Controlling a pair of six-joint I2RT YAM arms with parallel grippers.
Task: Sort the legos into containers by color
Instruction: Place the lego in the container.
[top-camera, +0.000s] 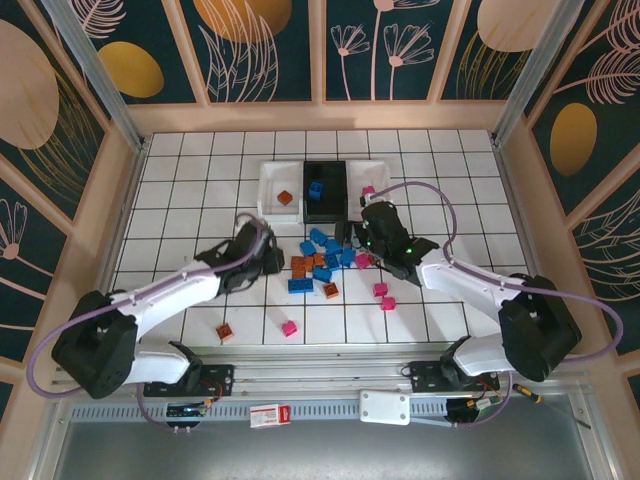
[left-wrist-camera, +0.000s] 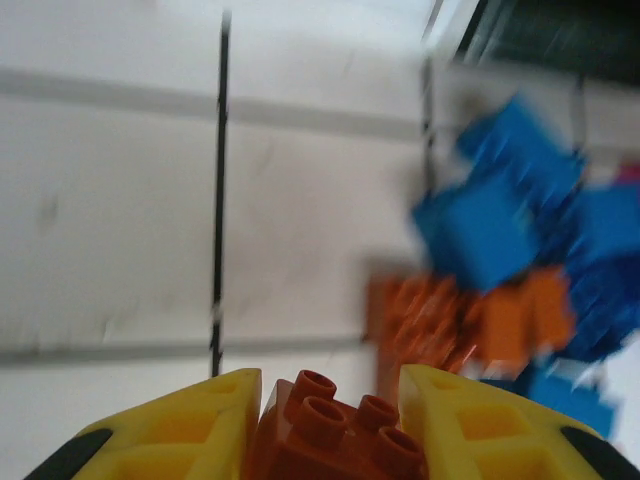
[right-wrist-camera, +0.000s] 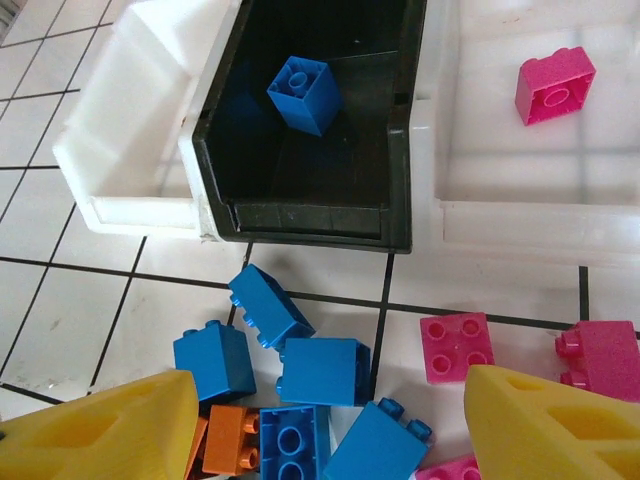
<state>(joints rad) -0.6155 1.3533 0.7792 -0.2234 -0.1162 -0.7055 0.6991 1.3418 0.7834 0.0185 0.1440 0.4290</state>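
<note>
Strays lie nearest the arms: one loose orange-brown brick and a few pink bricks scattered on the tiles. Beyond them, the left gripper pinches an orange-brown lego at the edge of the pile, while the right gripper hangs spread above blue and pink pieces. Farthest back, the left white bin holds one orange brick, the black bin one blue, the right white bin one pink. Sorting looks barely begun; most legos wait on the table.
</note>
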